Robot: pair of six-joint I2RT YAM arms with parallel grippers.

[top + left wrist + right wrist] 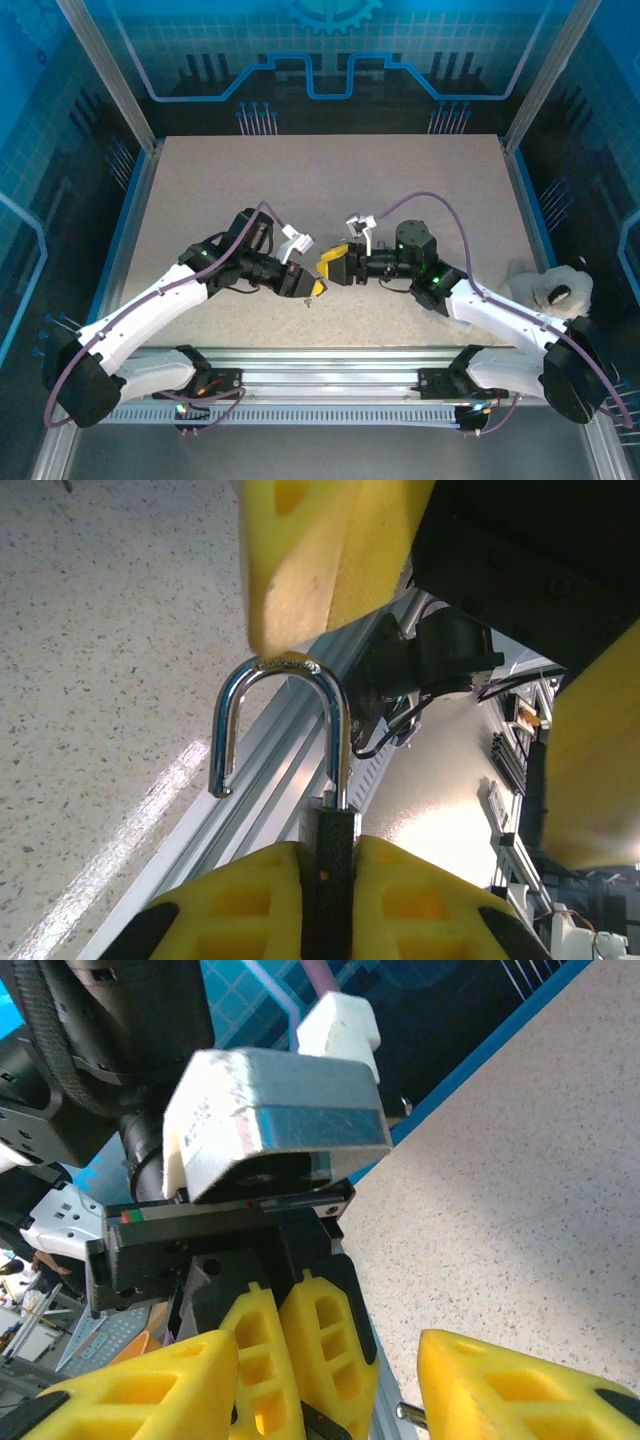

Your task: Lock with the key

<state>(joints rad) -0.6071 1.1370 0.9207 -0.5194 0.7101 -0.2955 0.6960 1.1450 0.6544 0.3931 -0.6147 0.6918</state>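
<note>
Padlock (334,875) hangs mid-table (200,200), near side, clamped between the left gripper's (311,287) 2 fingers, shackle (341,740) open. Right gripper's (336,266) fingers (320,560) stand apart, 1 touching the shackle's top. Plush toy (550,288) lies right.

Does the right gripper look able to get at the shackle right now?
Probably yes. The left gripper clamps only the padlock body, leaving the open shackle bare, and one finger of the right gripper seems to touch its top.
</note>
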